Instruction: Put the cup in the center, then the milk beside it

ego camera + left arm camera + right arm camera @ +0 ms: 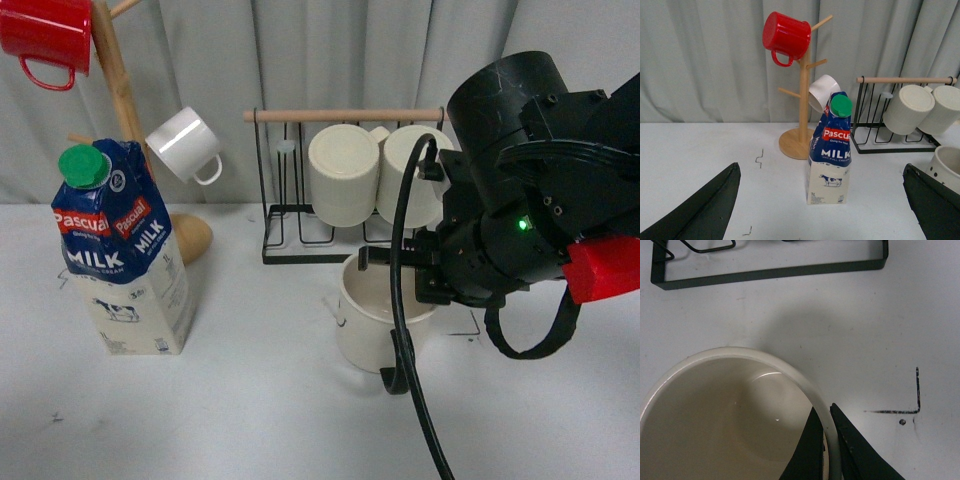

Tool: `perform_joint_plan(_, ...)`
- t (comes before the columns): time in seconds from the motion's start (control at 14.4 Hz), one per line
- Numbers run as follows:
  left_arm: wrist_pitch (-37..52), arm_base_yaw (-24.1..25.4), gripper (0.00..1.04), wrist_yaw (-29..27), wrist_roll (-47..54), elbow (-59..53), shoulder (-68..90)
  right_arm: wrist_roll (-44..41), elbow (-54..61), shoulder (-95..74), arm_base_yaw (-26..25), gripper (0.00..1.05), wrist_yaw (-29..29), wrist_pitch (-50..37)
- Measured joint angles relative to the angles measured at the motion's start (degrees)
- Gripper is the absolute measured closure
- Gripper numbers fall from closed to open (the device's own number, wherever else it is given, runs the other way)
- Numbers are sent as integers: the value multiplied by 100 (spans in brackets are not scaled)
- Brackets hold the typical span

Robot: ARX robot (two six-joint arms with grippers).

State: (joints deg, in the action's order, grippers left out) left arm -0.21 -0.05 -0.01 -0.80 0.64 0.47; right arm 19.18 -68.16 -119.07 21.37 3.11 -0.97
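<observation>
The cup (372, 318), a wide cream-white mug, stands low over the white table just in front of the wire rack. My right gripper (822, 412) is shut on its rim (790, 371), one finger inside and one outside. A black corner mark (914, 405) of the center (260, 390) lies close beside the cup. The milk (125, 260), a blue and cream carton with a green cap, stands upright at the left. In the left wrist view the milk (829, 155) sits straight ahead of my open left gripper (820, 167), well apart from both fingers, and the cup (946, 167) shows at the edge.
A black wire rack (300, 245) with two ribbed cream mugs (345, 175) stands right behind the cup. A wooden mug tree (125, 100) behind the milk holds a red mug (45, 40) and a small white mug (185, 145). A grey curtain closes the back.
</observation>
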Motion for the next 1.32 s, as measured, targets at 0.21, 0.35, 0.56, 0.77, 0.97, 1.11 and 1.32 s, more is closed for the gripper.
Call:
perform_joint_plan(0.21, 0, 0, 7, 0, 0, 0, 0, -175, -234, -114, -4, 101, -13, 151)
perform_joint_plan(0.35, 0, 0, 7, 0, 0, 0, 0, -260, -251, -133, -4, 87, -109, 212)
perform_joint_plan(0.56, 0, 0, 7, 0, 0, 0, 0, -280, -356, -175, -46, 54, -302, 214)
perform_joint_plan(0.77, 0, 0, 7, 0, 0, 0, 0, -275, -101, 201, -164, 19, -828, -90)
perform_joint_plan(0.97, 0, 0, 7, 0, 0, 0, 0, -275, 841, 1674, -542, 7, -1585, -1132)
perform_joint_plan(1.11, 2, 0, 7, -2, 0, 0, 0, -601, 2020, 2697, -756, 15, -1058, -2988)
perform_joint_plan(1.32, -2, 0, 7, -2, 0, 0, 0, -1655, 4476, 4946, -1740, 51, 208, -4409)
